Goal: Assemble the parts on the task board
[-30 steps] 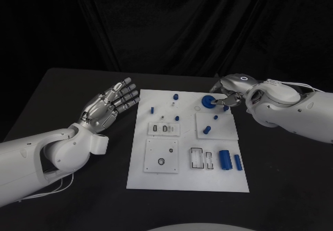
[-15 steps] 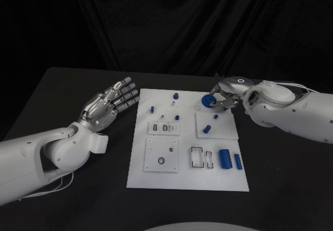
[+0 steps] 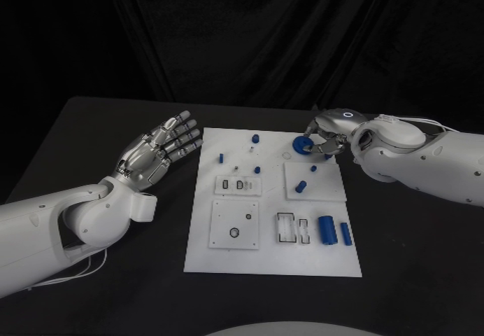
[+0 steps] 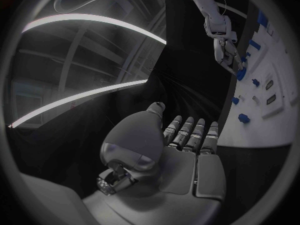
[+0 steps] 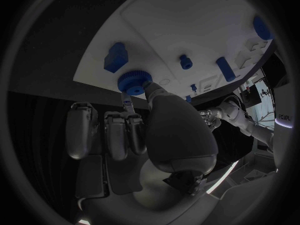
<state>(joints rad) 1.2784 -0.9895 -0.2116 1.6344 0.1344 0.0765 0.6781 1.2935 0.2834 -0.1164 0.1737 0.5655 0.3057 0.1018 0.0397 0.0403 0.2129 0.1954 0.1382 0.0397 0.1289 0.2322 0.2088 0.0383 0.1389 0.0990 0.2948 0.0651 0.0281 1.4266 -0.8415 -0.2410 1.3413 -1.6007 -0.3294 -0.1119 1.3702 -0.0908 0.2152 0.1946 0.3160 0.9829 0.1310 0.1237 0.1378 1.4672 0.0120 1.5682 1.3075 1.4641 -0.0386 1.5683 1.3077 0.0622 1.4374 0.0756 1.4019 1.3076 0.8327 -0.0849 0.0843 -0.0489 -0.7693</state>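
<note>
The right robot hand (image 3: pixel 331 140) pinches a round, ridged blue knob (image 3: pixel 301 145) at the far right corner of the flat white task board (image 3: pixel 271 262), fingertips hiding part of its rim. The left robot hand (image 3: pixel 161 145) hovers released, metal fingers spread, beside the board over the matte black bench (image 3: pixel 121 280). Smooth blue cylinders (image 3: pixel 328 232) lie near the board's right edge.

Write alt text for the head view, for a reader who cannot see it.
The robot's right hand pinches a round blue knurled knob at the far right corner of the white rectangular task board. The left hand hovers open, palm inward, left of the board; small blue cylinders lie on it.
</note>
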